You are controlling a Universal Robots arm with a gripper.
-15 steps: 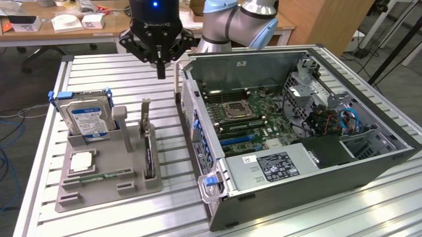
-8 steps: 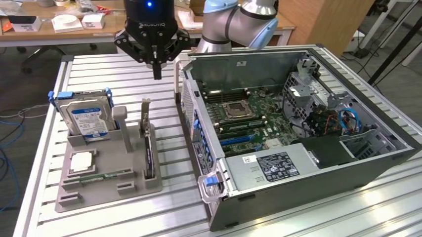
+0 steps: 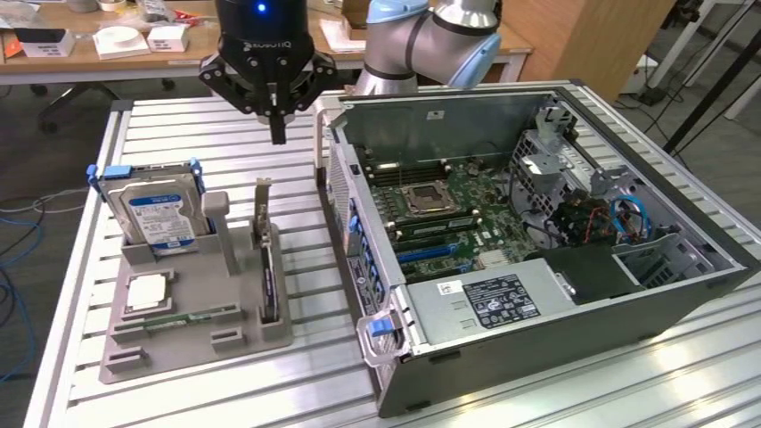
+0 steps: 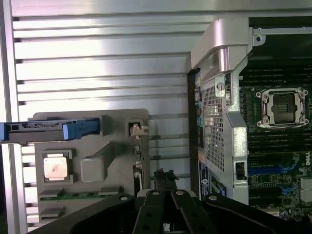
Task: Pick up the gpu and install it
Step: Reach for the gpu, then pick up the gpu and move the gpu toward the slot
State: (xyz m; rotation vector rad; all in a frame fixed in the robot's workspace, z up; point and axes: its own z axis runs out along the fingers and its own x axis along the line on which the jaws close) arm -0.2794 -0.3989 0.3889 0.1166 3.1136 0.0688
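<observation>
A slatted aluminium table (image 3: 178, 125) carries the work, with cluttered desks behind it. On the exterior view's left sits a grey holder (image 3: 191, 343). On the right is an open computer case (image 3: 571, 339) with its motherboard (image 3: 440, 214) exposed.

The gpu (image 3: 267, 276) stands on its thin edge in a slot on the side of the holder nearest the case. Its long axis runs from the far end of the holder to the near end, parallel to the case wall. The silvery bracket (image 3: 263, 198) appears to be at the far end, rising above the card, though the card is seen almost edge-on.

The gripper (image 3: 278, 134) hangs above the table beyond that bracket end, clear of everything, its jaws pressed together and pointing straight down. Its black body reads "ROBOTIQ".

A hard drive (image 3: 160, 214) in the holder has a blue-white label, and a black label (image 3: 500, 299) lies inside the case; the print on both is too small to read.
</observation>
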